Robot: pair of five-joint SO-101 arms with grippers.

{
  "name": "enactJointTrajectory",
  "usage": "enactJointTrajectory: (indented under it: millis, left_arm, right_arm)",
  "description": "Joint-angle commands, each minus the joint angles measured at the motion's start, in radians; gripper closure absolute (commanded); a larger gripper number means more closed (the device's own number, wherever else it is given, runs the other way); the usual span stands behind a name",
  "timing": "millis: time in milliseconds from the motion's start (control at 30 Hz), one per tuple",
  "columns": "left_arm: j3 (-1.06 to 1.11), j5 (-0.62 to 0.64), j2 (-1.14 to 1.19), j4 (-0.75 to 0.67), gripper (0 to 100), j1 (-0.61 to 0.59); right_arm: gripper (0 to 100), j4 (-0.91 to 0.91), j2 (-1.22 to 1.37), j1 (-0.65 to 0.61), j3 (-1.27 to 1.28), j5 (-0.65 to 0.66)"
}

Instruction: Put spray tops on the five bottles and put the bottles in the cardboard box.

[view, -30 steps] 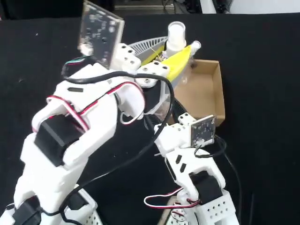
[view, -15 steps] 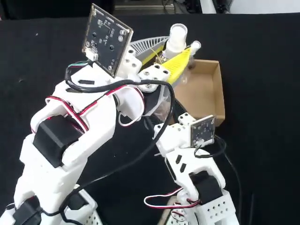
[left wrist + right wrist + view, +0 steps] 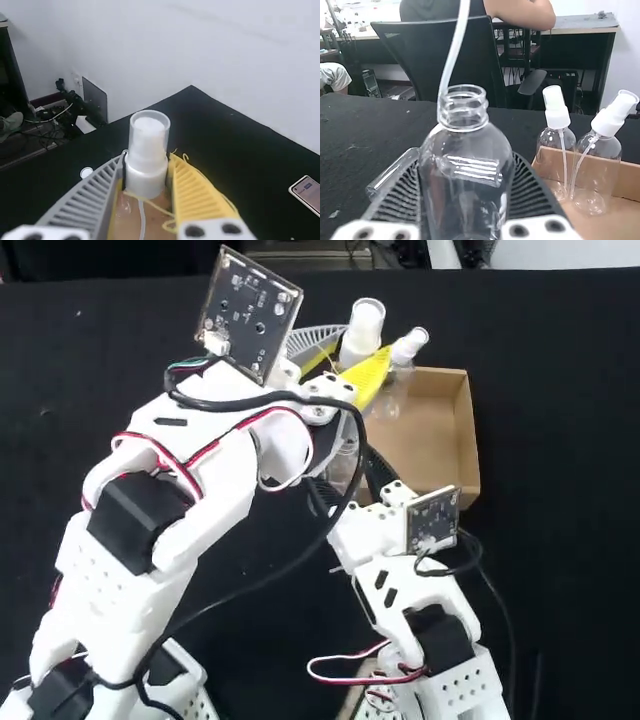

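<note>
High view: left arm [image 3: 190,510] largely masks bottle [image 3: 465,130] | left pincer [image 3: 146,161] grips spray top [image 3: 148,142] | right pincer [image 3: 465,159] grips bottle

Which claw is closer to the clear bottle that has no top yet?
Right. The right gripper is shut around the open bottle itself. The left gripper is higher, clamping the spray top, whose tube hangs down beside the bottle's neck.

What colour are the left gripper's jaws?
Left gripper: one grey, one yellow; clearest in left wrist view.
</note>
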Motion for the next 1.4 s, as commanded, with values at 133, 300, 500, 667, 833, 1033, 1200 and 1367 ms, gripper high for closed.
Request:
enactJointTrajectory:
  millis: [133,300,500,667,833,1033,1200,1367]
  left_arm:
    - [-0.124,-0.005,-0.011,-0.008,97,-0.007]
    - [-0.213,-0.005,-0.011,-0.006,97,-0.002]
    - [-0.159,0.046,-0.009,0.003,97,-0.002]
    - [-0.102,0.133,-0.009,-0.006,97,-0.007]
    - [-0.094,0.133,-0.008,-0.002,97,-0.012]
    - [-0.084,0.133,-0.002,0.002,97,-0.012]
    - [-0.018,0.133,-0.009,-0.006,97,-0.012]
    - [0.015,0.135,-0.011,0.0,97,-0.012]
  right_arm:
    - [98.7,0.003,-0.021,-0.005,-0.005,0.006]
    - [98.7,0.003,-0.021,-0.005,-0.005,0.006]
    - [98.7,0.003,-0.021,-0.005,-0.004,0.006]
    - [98.7,0.003,-0.021,-0.005,-0.004,0.009]
    - [98.7,0.003,-0.021,-0.005,-0.004,0.009]
    - [98.7,0.005,-0.021,-0.005,-0.004,0.009]
    - [98.7,0.005,-0.021,-0.005,-0.004,0.009]
    - [98.7,0.006,-0.021,-0.005,-0.004,0.009]
